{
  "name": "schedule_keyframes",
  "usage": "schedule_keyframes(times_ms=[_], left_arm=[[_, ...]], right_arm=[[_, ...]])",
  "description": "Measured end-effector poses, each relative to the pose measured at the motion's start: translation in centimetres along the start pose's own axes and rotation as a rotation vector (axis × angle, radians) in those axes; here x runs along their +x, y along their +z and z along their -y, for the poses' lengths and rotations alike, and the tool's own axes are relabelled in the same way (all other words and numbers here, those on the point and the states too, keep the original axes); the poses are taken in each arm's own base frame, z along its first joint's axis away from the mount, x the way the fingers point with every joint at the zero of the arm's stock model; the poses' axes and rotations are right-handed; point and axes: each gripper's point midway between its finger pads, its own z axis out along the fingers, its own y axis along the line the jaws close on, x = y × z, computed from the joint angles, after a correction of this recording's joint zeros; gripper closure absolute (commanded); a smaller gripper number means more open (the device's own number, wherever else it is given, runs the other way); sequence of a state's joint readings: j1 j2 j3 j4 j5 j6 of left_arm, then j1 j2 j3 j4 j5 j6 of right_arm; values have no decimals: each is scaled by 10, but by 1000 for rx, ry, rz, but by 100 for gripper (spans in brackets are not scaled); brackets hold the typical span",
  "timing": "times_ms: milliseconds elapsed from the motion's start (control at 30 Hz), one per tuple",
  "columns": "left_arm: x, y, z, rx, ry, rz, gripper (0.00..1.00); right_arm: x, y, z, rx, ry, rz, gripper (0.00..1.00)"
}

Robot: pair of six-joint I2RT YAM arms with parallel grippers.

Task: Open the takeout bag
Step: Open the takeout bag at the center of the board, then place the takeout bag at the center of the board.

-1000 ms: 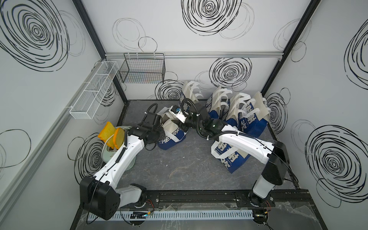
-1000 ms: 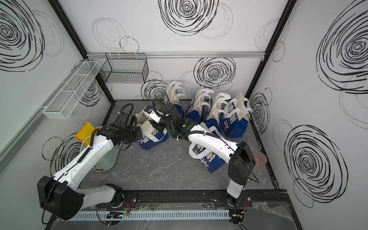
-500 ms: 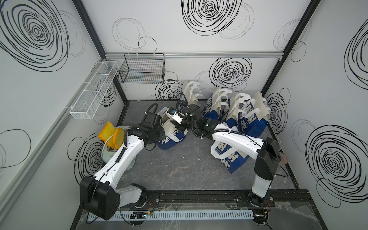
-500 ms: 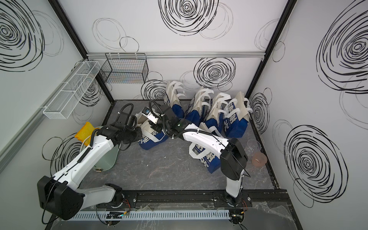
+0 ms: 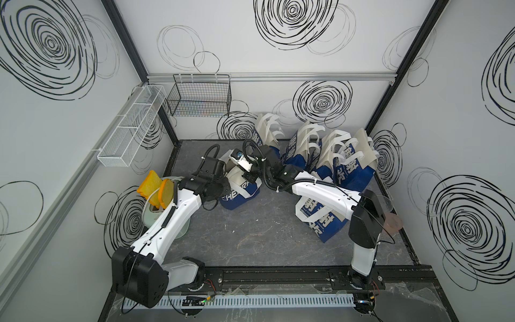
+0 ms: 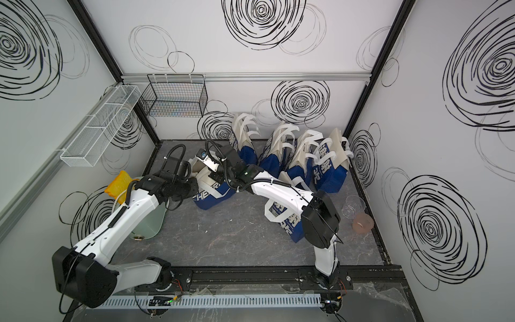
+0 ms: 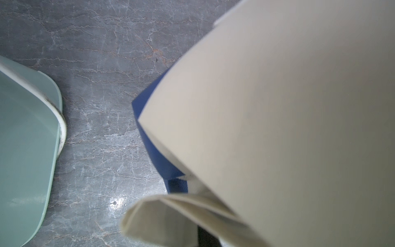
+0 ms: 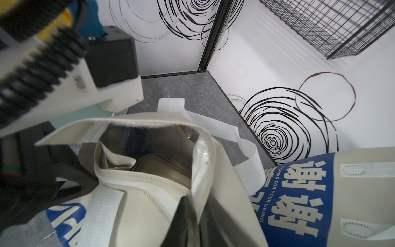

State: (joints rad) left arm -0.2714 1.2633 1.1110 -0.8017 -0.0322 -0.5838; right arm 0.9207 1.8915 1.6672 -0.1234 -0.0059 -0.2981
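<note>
The takeout bag point(image 5: 240, 193) point(image 6: 213, 193), blue below and cream above, stands left of the floor's middle in both top views. My left gripper point(image 5: 223, 184) is at its left rim, shut on a fold of cream fabric point(image 7: 171, 213) that hides the fingers in the left wrist view. My right gripper point(image 5: 250, 178) point(image 8: 195, 216) is shut on the bag's right rim, the cream edge pinched between its dark fingers point(image 8: 181, 220). The bag's mouth gapes between the two grips. A dark container point(image 8: 159, 169) shows inside.
Several more blue and cream bags point(image 5: 320, 156) line the back wall. Another bag point(image 5: 323, 220) lies under the right arm. A green toaster point(image 5: 156, 220) point(image 7: 25, 149) with yellow bread point(image 5: 156, 189) stands at the left. Wire baskets point(image 5: 200, 97) hang on the walls. Glass cups point(image 6: 362, 220) sit far right.
My right arm has swung left to the bag and its gripper has closed on the bag's right rim. The left arm has stayed still, holding the left rim.
</note>
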Motion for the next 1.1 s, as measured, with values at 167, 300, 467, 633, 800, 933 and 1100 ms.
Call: schedule_keyframes(times_ms=[167,300,467,633,800,933,1100], left_arm=[[-2,0,0,4,6,3,100],[-2,3,-2,-1,21,-2,100],[-3,6,-2,-5,50,-5,100],[-6,9,-3,-8,65,-3,100],[-11,11,0,2,79,16,100],[-17,11,4,12,89,33,100],[-16,13,3,7,103,26,100]], right_arm=[[-2,4,3,11,-2,-12,100],[-3,2,8,33,-1,-30,100],[-5,1,16,65,-2,-50,100],[-15,9,25,93,-5,-57,100],[-25,12,35,106,0,-52,100],[-26,10,46,112,9,-58,100],[-33,4,71,150,30,-36,100]])
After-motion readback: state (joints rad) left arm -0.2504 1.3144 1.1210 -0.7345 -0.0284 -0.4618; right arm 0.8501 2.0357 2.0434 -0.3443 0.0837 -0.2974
